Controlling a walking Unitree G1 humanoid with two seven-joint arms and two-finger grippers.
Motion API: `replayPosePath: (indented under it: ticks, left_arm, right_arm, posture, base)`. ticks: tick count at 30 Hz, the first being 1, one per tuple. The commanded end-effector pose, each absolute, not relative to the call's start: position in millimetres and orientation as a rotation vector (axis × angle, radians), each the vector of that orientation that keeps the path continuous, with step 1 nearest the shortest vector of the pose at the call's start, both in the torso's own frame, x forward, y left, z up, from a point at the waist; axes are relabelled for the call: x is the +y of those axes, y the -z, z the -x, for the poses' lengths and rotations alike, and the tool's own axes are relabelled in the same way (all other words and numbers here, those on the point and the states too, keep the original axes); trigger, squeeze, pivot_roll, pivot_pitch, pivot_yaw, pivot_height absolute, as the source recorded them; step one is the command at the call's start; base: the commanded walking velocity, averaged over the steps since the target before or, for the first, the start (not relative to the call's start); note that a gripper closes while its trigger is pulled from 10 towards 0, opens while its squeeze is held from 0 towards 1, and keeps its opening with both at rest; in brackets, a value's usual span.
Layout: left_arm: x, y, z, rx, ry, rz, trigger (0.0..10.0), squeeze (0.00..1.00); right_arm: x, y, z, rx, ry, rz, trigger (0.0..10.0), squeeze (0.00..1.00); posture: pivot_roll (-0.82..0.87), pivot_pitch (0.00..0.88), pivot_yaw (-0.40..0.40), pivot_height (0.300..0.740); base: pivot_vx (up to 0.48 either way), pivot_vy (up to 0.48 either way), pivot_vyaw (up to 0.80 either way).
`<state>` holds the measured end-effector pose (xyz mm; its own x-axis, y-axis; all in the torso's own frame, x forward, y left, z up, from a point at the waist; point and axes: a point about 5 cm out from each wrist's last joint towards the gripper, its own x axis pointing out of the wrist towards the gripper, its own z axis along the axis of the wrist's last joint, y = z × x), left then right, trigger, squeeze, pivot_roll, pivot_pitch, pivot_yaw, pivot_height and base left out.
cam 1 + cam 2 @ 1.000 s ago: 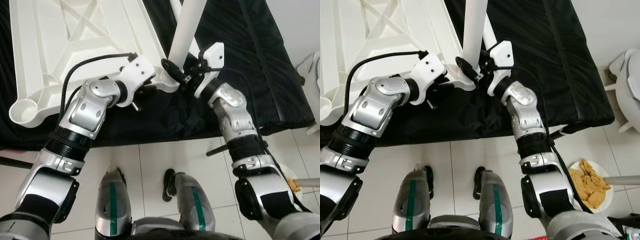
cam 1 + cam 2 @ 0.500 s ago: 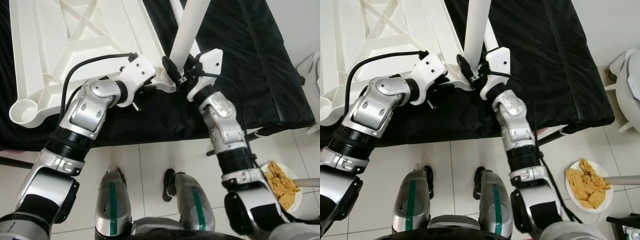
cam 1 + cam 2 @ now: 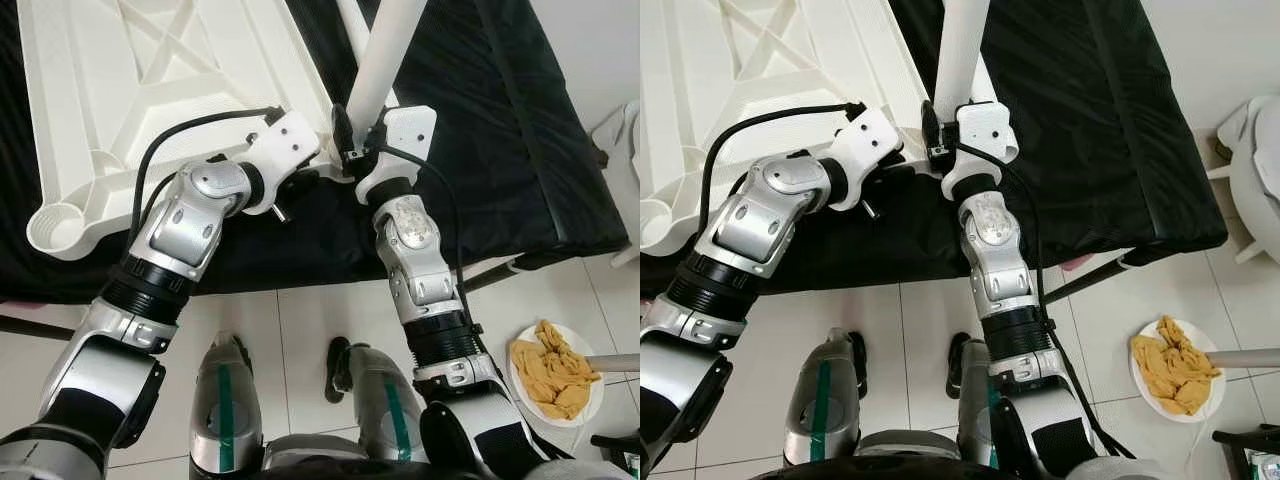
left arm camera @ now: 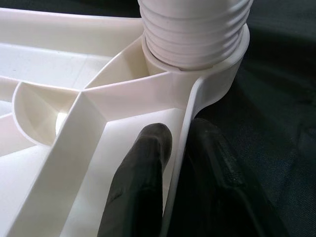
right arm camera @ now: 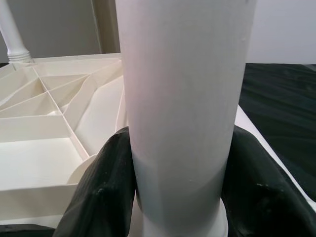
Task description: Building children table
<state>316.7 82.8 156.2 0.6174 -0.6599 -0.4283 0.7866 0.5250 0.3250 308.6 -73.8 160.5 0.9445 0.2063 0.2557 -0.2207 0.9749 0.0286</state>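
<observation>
White moulded-plastic table top [image 3: 150, 90] lies ribbed underside up on black cloth [image 3: 500, 130], upper left of frame. Right gripper [image 5: 180, 187] clasps the smooth, rigid tubular leg [image 3: 385, 55] low — judged light, slippery. Left gripper [image 4: 180, 163] pinches the thin rim beside the threaded socket [image 4: 192, 37].

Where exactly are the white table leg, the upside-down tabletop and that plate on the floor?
table leg [image 5: 185, 98]: right wrist view, lower part of its shaft.
tabletop [image 3: 85, 75]: left eye view, ribbed underside.
plate [image 3: 1137, 373]: right eye view, bare rim.
</observation>
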Motion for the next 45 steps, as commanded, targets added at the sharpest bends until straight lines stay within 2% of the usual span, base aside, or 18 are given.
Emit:
replayPosePath:
  ticks: [1,12,13,14,15,23,37,38,41,42,45]
  left_arm:
    - [86,-163,-317,0.236,0.846,-0.555,10.0,0.0]
    - [85,-163,-317,0.232,0.847,-0.559,10.0,0.0]
    - [85,-163,-317,0.232,0.847,-0.559,10.0,0.0]
    - [85,-163,-318,0.231,0.846,-0.558,10.0,0.0]
    - [85,-163,-317,0.231,0.846,-0.558,10.0,0.0]
    - [85,-164,-319,0.229,0.846,-0.561,10.0,0.0]
    - [84,-165,-320,0.226,0.844,-0.561,10.0,0.0]
    - [84,-166,-322,0.22,0.838,-0.561,10.0,0.0]
    - [84,-166,-322,0.22,0.838,-0.561,10.0,0.0]
    - [84,-167,-323,0.215,0.834,-0.561,10.0,0.0]
    - [84,-169,-324,0.212,0.83,-0.56,10.0,0.0]
  right_arm:
    - [-97,-142,-306,-0.17,-0.062,-0.067,10.0,0.0]
    - [-104,-142,-307,-0.16,-0.032,-0.057,10.0,0.0]
    - [-105,-142,-307,-0.16,-0.035,-0.054,10.0,0.03]
    - [-107,-142,-308,-0.16,-0.044,-0.056,10.0,0.56]
    - [-108,-142,-308,-0.162,-0.05,-0.053,10.0,1.0]
    - [-118,-147,-312,-0.177,-0.106,-0.058,10.0,1.0]
    - [-119,-151,-316,-0.18,-0.239,-0.077,10.0,1.0]
    - [-127,-148,-323,-0.159,-0.382,-0.026,10.0,0.0]
    - [-127,-148,-323,-0.159,-0.382,-0.026,10.0,0.0]
    - [-137,-146,-329,-0.142,-0.498,0.017,10.0,0.0]
    - [-146,-146,-335,-0.124,-0.579,0.05,10.0,0.0]
  posture:
    - [0.05,0.073,-0.056,0.74]
    - [0.05,0.07,-0.056,0.74]
    - [0.04,0.07,-0.056,0.74]
    - [0.04,0.07,-0.056,0.74]
    - [0.04,0.07,-0.056,0.74]
    - [0.04,0.071,-0.054,0.74]
    - [0.04,0.073,-0.054,0.74]
    - [0.03,0.07,-0.05,0.74]
    - [0.03,0.07,-0.05,0.74]
    - [0.03,0.069,-0.048,0.74]
    - [0.04,0.068,-0.052,0.74]
  base:
    - [0.0,0.0,0.0]
    - [0.0,0.0,0.0]
    - [0.0,0.0,0.0]
    - [0.0,0.0,0.0]
    - [0.0,0.0,0.0]
    - [0.0,0.0,0.0]
    - [0.0,0.0,0.0]
    - [0.0,0.0,0.0]
    - [0.0,0.0,0.0]
    - [0.0,0.0,0.0]
    - [0.0,0.0,0.0]
